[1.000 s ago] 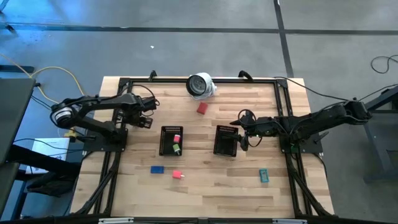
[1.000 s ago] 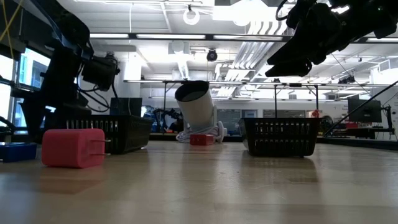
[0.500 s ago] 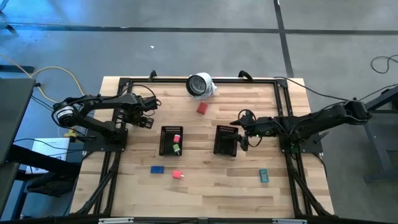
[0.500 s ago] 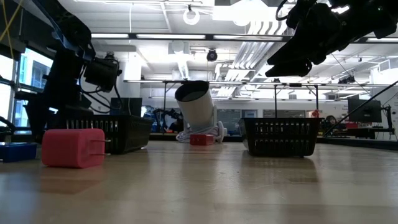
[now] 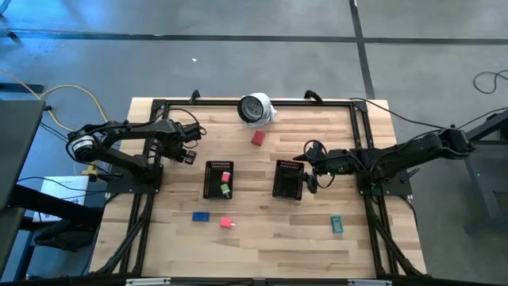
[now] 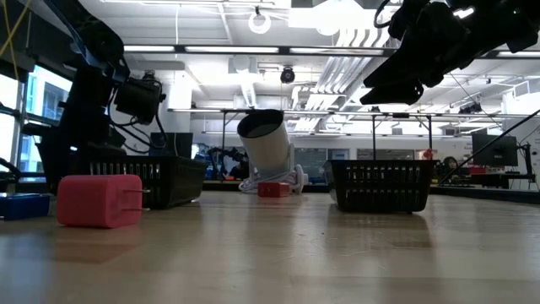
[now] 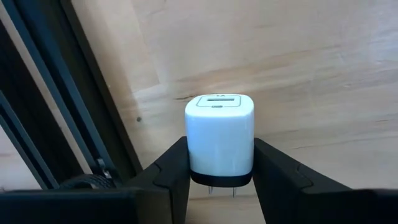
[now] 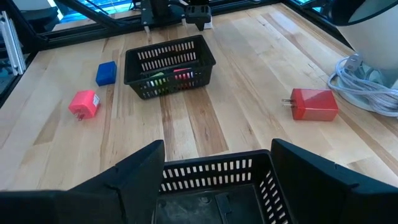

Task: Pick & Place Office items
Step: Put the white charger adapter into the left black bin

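Left gripper [image 7: 219, 180] has just closed in — now pinching a white charger [image 7: 219, 142] over the table's left rear. Pick made; tray [image 5: 219, 179] next. Right gripper [image 8: 217, 163] spread, unchanged, hovering above its tray [image 8: 211, 186].

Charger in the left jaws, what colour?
White charger, with a dark band at the prong end. Left wrist view shows it best.

1 camera looks straight down on the whole desk [image 5: 262, 238]. 1 sits low at desk height, looking across into the room. 2 ride on the arms, very close. The red block [image 5: 258, 138] shows from above, low and the right wrist.
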Controlling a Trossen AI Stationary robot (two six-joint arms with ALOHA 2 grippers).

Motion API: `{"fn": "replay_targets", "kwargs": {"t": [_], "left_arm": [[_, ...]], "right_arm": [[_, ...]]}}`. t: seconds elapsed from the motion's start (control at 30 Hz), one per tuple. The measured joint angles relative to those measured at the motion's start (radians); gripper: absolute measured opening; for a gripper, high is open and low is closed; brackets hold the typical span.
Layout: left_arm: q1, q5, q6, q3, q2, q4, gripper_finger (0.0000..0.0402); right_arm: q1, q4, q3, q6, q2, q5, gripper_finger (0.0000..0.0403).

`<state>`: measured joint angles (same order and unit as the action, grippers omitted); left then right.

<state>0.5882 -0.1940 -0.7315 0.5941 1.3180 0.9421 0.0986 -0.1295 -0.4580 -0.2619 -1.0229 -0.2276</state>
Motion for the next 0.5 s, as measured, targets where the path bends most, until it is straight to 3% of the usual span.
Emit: {"fn": "replay_targets", "kwargs": {"t": [0.23, 0.5], "left_arm": [[-0.071, -0.111, -0.022, -0.002, 0.001, -0.054, 0.0131], [-0.192, -0.318, -0.052, -0.002, -0.08, -0.145, 0.0131]], "right_arm": [[0.0, -0.001, 0.0, 0.002, 0.0, 0.0, 0.0281], [0.0, -0.002, 0.0, 0.004, 0.0, -0.001, 0.0281]]}}
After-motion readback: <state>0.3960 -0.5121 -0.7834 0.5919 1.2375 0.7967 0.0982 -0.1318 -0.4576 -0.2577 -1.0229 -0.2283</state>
